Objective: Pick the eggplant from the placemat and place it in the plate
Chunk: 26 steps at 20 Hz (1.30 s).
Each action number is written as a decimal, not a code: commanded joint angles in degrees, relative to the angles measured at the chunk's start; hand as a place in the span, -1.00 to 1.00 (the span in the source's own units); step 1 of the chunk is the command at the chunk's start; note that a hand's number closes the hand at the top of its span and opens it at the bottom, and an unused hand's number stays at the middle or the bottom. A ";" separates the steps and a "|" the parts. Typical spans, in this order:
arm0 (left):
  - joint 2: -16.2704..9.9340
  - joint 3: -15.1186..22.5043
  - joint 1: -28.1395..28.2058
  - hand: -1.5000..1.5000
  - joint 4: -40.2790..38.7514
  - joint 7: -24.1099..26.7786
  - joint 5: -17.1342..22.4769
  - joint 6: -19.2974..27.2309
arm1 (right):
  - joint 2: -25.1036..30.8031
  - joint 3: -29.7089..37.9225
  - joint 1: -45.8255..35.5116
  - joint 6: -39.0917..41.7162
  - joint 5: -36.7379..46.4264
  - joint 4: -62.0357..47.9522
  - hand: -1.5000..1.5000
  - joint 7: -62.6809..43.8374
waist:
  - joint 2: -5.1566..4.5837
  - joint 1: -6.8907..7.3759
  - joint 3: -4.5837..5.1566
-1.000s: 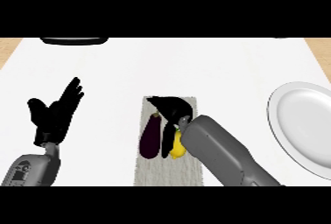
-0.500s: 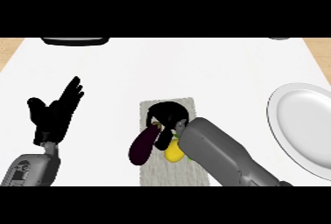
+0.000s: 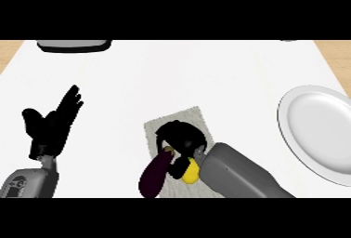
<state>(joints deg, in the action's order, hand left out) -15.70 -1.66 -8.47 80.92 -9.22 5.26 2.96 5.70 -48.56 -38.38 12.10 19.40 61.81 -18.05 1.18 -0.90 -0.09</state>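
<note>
The eggplant was seen at the placemat's left edge, tilted, its stem end under the right hand, whose fingers were curled over it. A yellow item lay just beside it, touching the hand. The plate stood well apart at the right of the white desk. The left hand was held open, fingers apart. A grey tray lay at the far edge.

Two grey forearms, black left hand and right hand
</note>
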 commanded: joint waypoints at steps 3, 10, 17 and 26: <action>-0.01 -1.99 3.73 0.00 0.07 1.65 0.18 1.41 | 14.97 -8.94 17.45 -4.87 5.35 19.65 1.00 9.49 | 0.56 -4.09 0.06; 0.39 -2.59 3.99 0.00 -0.11 1.15 1.13 1.07 | 31.27 -0.76 25.00 -22.45 15.04 42.57 1.00 9.22 | 0.27 -4.57 0.09; -0.34 -2.72 4.95 0.00 1.28 2.23 -0.12 1.52 | 41.31 15.50 34.53 -35.94 16.09 58.60 1.00 6.16 | -0.13 -4.42 0.06; -0.41 -2.88 -0.84 0.00 -2.05 0.93 0.62 -0.61 | 47.73 35.58 52.44 -41.89 -4.59 60.82 1.00 13.48 | -1.12 -1.06 0.00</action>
<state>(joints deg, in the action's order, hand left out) -15.76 -3.88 -6.58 81.13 -8.34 5.84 2.83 50.86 -21.60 9.10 -28.50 24.68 123.25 -9.14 0.42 -2.90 -0.07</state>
